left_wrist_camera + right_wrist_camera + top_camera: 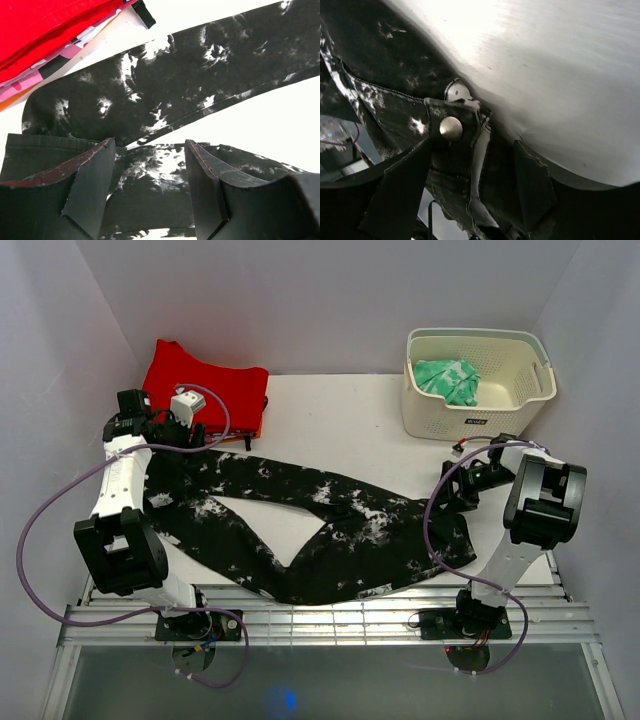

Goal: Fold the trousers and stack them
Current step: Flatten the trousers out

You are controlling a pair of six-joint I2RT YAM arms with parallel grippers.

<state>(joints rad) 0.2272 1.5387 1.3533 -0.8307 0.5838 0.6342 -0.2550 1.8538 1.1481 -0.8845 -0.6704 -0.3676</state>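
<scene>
The trousers (330, 530), black with white splatter, lie spread flat across the table, legs pointing left in a V and waist at the right. My left gripper (168, 448) hovers over the leg ends at the far left. In the left wrist view it (150, 145) is open, with a trouser leg (200, 65) and hem lying flat beneath the fingers. My right gripper (460, 490) is at the waist. In the right wrist view its jaws (472, 145) stand apart around the waistband (395, 60), whose metal button (451, 128) shows just above the fingers.
A folded red garment (205, 380) lies at the back left, close to the left gripper, also seen as the red garment (40, 25) with a black buckle (144, 14) beside it. A cream basket (450, 420) at the back right holds a green cloth (448, 378).
</scene>
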